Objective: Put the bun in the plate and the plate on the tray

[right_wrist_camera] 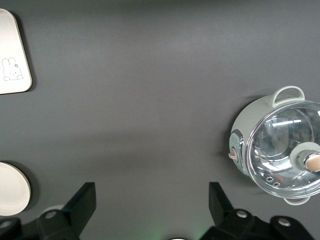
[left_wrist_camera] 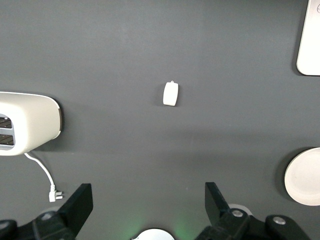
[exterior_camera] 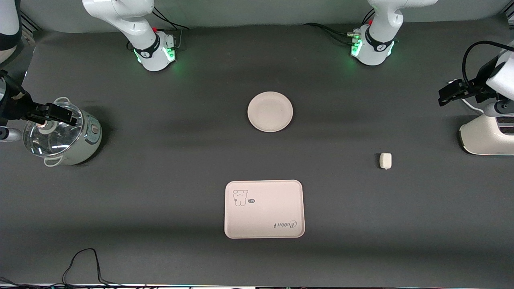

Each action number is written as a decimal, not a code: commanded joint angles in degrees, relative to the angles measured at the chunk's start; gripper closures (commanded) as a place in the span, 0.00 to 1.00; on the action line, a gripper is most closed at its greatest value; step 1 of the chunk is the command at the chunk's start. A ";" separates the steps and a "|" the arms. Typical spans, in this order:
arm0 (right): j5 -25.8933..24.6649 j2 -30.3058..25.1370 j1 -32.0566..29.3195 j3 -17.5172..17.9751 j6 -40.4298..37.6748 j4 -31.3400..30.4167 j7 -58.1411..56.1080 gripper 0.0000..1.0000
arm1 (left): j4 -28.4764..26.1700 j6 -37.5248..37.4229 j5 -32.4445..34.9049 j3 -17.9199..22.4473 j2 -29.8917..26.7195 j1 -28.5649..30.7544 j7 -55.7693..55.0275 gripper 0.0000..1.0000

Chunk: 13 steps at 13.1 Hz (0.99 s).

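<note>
The round cream plate point(exterior_camera: 270, 111) lies bare in the middle of the table, also seen as plate point(left_wrist_camera: 305, 176) and plate point(right_wrist_camera: 12, 187). The cream tray point(exterior_camera: 264, 209) with its animal drawing lies nearer to the front camera than the plate; it shows as tray point(left_wrist_camera: 310, 40) and tray point(right_wrist_camera: 12, 52). The small off-white bun point(exterior_camera: 385, 160) sits alone on the cloth toward the left arm's end, in the left wrist view as bun point(left_wrist_camera: 170, 93). My left gripper point(exterior_camera: 446, 93) point(left_wrist_camera: 149, 197) hangs open and empty beside the toaster. My right gripper point(exterior_camera: 66, 114) point(right_wrist_camera: 152, 197) hangs open and empty high beside the pot.
A pale green pot with a glass lid point(exterior_camera: 60, 134) point(right_wrist_camera: 282, 147) stands at the right arm's end. A white toaster point(exterior_camera: 488, 134) point(left_wrist_camera: 27, 122) with a loose plug point(left_wrist_camera: 54, 195) stands at the left arm's end. A black cable point(exterior_camera: 82, 265) lies by the table's near edge.
</note>
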 commanded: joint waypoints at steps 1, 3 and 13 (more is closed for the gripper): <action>-0.87 -1.29 1.20 -1.01 0.26 -0.95 -0.88 0.00 | 1.88 -1.37 0.45 -0.16 0.92 -0.15 1.06 0.00; -1.13 -1.12 1.20 -1.01 0.52 -0.87 -0.88 0.00 | 2.06 -1.63 0.46 -0.16 1.37 -0.16 -0.08 0.00; -1.57 -0.76 1.20 -0.92 0.34 -0.60 -0.35 0.00 | 1.19 -3.39 0.46 -0.25 1.98 -0.07 0.88 0.00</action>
